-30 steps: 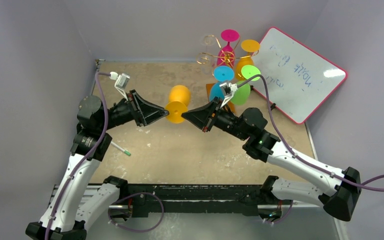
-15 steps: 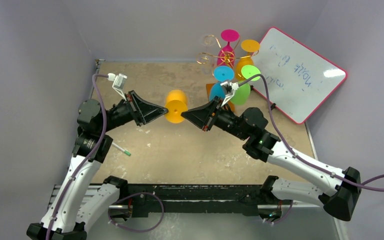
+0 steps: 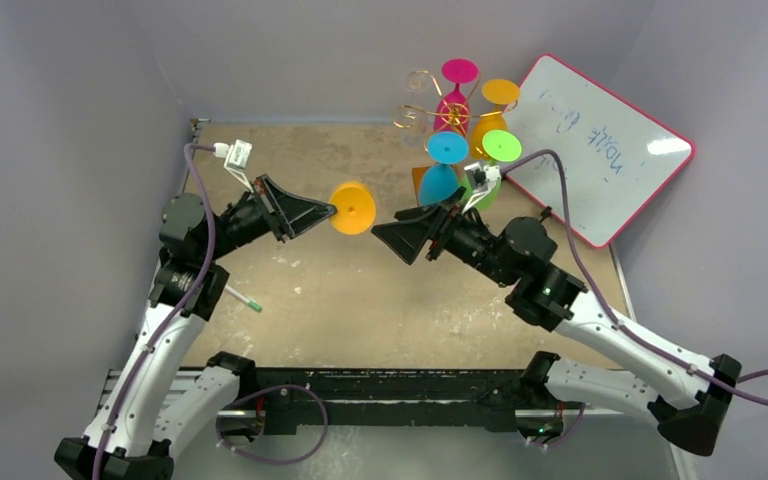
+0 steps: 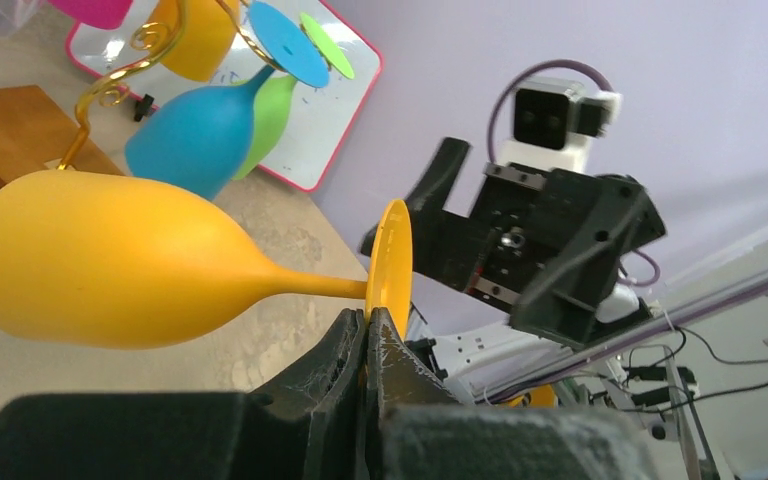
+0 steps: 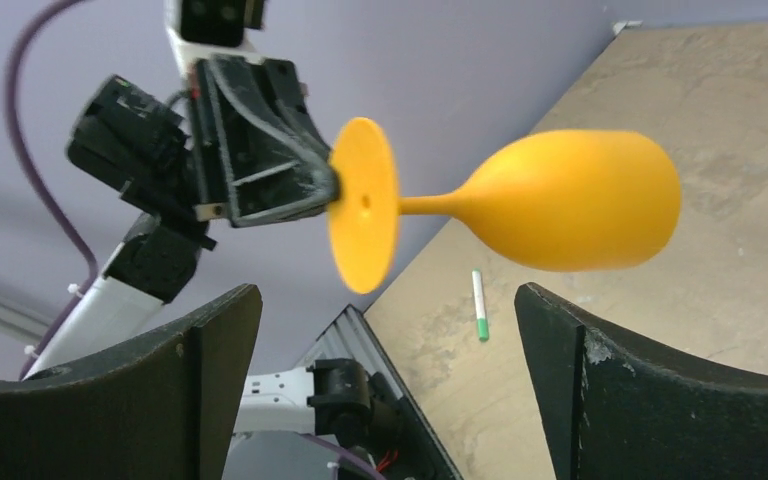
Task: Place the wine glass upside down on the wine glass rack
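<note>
Soft, even light falls from above; the arms [image 3: 210, 230] throw only faint, fuzzy shadows on the worktop [image 3: 360, 290]. A pale sheen sits on the whiteboard [image 3: 620, 180]. From the left wrist, the left pincer [image 4: 368, 325] close to the lens is blurred, while the glass [image 4: 110, 260] looks crisp with a gentle highlight. From the right wrist, the right pincer's fingers [image 5: 660, 400] loom dark and soft-edged, and the glass's foot smears slightly.

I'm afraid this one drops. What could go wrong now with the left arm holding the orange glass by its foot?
The left gripper pinches only the foot's rim of the wine glass, bowl hanging down, so it may pivot or slip; the open right gripper gives no support. The wine glass rack is already crowded, so the bowl could knock the blue glass.
</note>
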